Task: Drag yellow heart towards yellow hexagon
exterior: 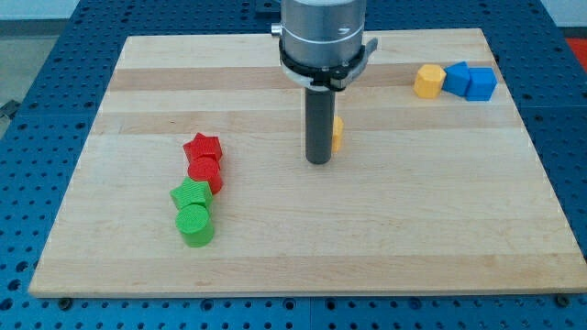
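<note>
Main risk from here: our tip (318,161) sat on the view's left flank of the small yellow plastic heart block (337,134), and only a sliver of that block showed past the rod, so contact was probably off-centre. A straight shove could have spun it or let it slip round the rod and away, rather than track toward the yellow plastic hexagon block (428,81) near the worktop's top-right corner. Second risk: overshoot would have knocked the hexagon into the two blue plastic blocks (469,81) touching it on its right, close to the wooden worktop (385,238) edge. No pincer on this rig, just a plain dark rod, so nothing to open, close or hold. The heart lay right of the rod and touching or just beside it, around the board's upper middle. The red star and red block (204,159) plus the two green blocks (193,211) sat lower left, well apart from the path.
</note>
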You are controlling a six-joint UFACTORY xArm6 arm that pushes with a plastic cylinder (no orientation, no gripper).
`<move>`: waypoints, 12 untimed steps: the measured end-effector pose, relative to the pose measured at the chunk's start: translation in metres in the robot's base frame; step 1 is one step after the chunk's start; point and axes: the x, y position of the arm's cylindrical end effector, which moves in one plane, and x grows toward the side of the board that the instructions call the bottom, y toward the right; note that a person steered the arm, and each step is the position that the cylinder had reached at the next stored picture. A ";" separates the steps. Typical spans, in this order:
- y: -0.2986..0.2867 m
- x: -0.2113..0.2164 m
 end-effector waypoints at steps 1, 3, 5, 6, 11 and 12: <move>0.000 -0.042; 0.006 -0.075; 0.006 -0.060; 0.038 -0.076; 0.096 -0.068; 0.117 -0.090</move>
